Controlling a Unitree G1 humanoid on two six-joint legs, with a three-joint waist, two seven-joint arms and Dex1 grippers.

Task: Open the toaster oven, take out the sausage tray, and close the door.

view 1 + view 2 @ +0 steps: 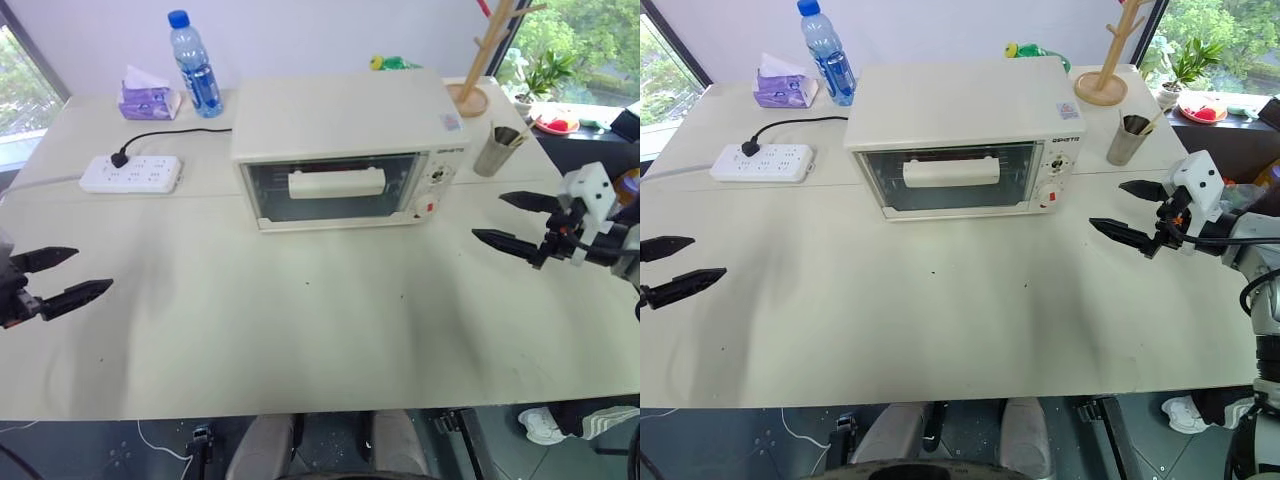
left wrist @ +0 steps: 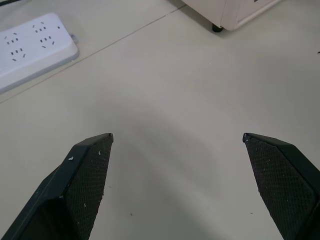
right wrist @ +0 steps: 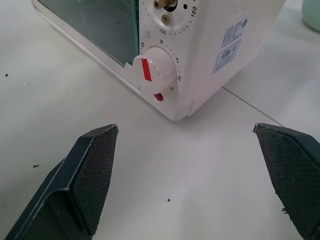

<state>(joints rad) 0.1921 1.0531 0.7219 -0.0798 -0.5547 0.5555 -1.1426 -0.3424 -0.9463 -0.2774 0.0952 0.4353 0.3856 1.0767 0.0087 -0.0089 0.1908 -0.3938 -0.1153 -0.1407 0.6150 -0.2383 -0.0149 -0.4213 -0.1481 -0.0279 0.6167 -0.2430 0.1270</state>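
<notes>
1. We see the toaster oven point(image 1: 345, 150) mid-table, its door point(image 1: 335, 187) shut.
2. Our left hand point(image 1: 62, 277) and right hand point(image 1: 512, 222) hover wide apart, empty, flanking it, likely ready to reach.

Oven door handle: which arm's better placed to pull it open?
Probably right. The right tool, open, hovers closer to the toaster oven, beside its knob panel; the left tool hangs at the table's far left. Handle is centred.

The toaster oven point(image 1: 345, 150) is a cream-white box standing near the back of the tabletop point(image 1: 300, 320). Its glass door point(image 1: 335, 186) is shut, the long handle point(image 1: 337, 183) across it.
</notes>
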